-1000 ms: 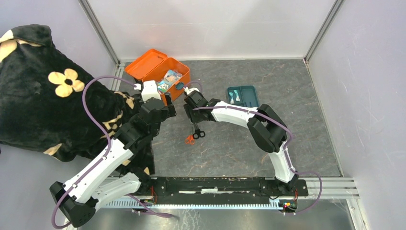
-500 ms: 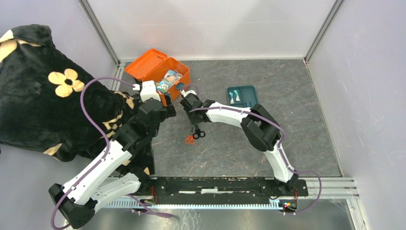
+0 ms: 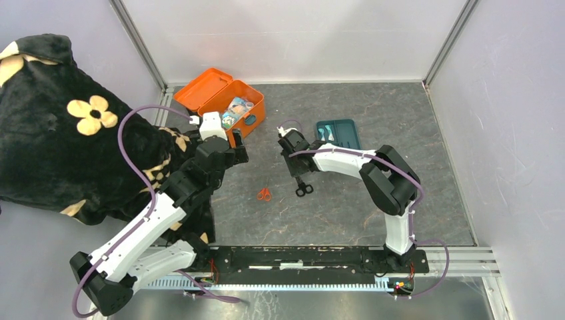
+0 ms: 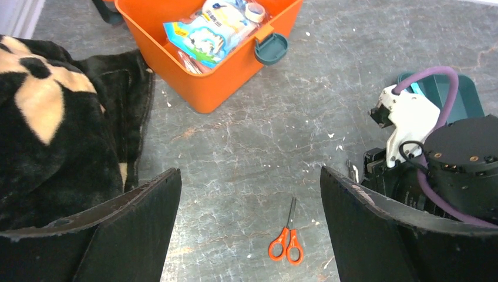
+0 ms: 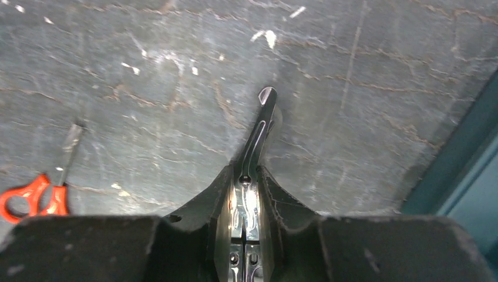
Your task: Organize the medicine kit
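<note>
Fingers (image 5: 218,202) of the right gripper (image 5: 246,176) are around black scissors (image 5: 262,120), the left gripper (image 4: 249,194) being held open; a carry to the medicine kit (image 4: 211,88), upper left, is likely being required.

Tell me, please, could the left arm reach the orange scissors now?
Probably yes: the left gripper is open and the orange scissors lie unobstructed on the table before it.
</note>
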